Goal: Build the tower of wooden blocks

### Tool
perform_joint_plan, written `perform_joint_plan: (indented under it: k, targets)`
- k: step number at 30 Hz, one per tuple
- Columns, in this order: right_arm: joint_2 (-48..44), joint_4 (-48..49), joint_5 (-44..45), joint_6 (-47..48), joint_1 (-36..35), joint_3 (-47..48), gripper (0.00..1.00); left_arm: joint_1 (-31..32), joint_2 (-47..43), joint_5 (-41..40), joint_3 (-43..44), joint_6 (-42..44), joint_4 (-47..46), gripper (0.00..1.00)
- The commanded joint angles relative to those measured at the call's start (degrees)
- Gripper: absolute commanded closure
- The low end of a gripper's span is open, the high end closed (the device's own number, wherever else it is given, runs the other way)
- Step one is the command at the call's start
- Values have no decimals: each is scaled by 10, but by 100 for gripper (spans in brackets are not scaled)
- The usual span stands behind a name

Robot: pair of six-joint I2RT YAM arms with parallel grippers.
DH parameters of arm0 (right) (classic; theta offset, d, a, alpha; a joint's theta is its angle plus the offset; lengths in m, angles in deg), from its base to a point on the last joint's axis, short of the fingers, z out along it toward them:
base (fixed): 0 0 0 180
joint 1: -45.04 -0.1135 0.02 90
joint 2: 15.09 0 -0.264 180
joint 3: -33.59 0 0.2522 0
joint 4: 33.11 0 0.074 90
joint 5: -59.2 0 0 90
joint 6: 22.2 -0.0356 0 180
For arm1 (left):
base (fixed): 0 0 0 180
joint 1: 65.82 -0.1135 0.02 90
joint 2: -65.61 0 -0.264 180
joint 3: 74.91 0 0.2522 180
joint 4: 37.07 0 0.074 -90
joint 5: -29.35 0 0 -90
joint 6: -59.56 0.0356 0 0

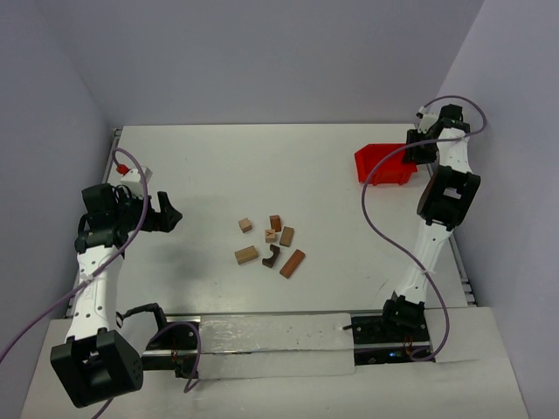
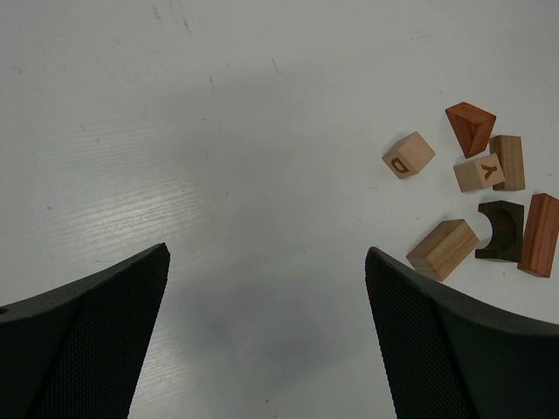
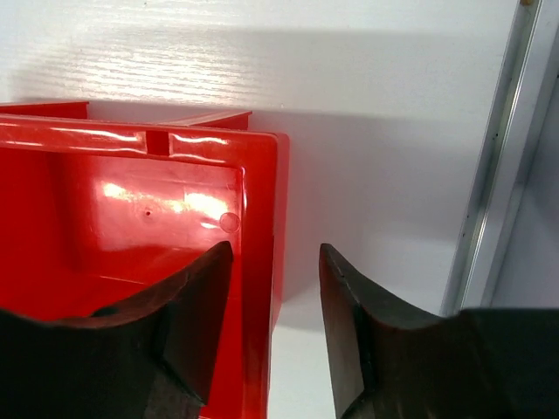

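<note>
Wood blocks (image 1: 269, 242): seven loose pieces clustered at the middle of the table (image 1: 218, 166), none stacked. Left gripper (image 2: 266, 253): fingers wide apart, empty, left of the cluster. Right gripper (image 3: 275, 251): far right corner, fingers straddling one wall of the red bin (image 3: 131, 218), not clamped on it.

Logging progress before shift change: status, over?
Left gripper open, empty, clear of the wood blocks. Right gripper straddling red bin wall, not clamped. Blocks loose, none stacked. Nothing blocking them.
</note>
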Motion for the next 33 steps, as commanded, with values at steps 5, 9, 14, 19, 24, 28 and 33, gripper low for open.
perform_joint_plan:
  k: [5, 9, 14, 19, 24, 28, 33]
  targets:
    - [-31, 6, 4, -12, -8, 38, 32, -4, -5, 2, 21, 3, -6, 1]
    - [-66, -8, 10, -12, -21, 46, 30, -3, -8, 2, 21, 3, -6, 1]
    - [-116, -25, 21, -10, -46, 57, 28, -4, -17, -4, 19, -1, -10, 1]
    - [-191, -38, 28, -12, -73, 59, 23, -4, -28, -8, 18, -2, -14, 1]
    - [-308, -71, -11, 43, -131, 11, 2, -5, -35, -2, 16, 1, -14, 1]
    - [-411, -118, -41, 133, -223, -86, 0, -4, -38, 11, 15, 5, -11, 1]
    - [-505, -180, -94, 299, -349, -240, 0, -5, -35, 33, 16, 17, -3, 1]
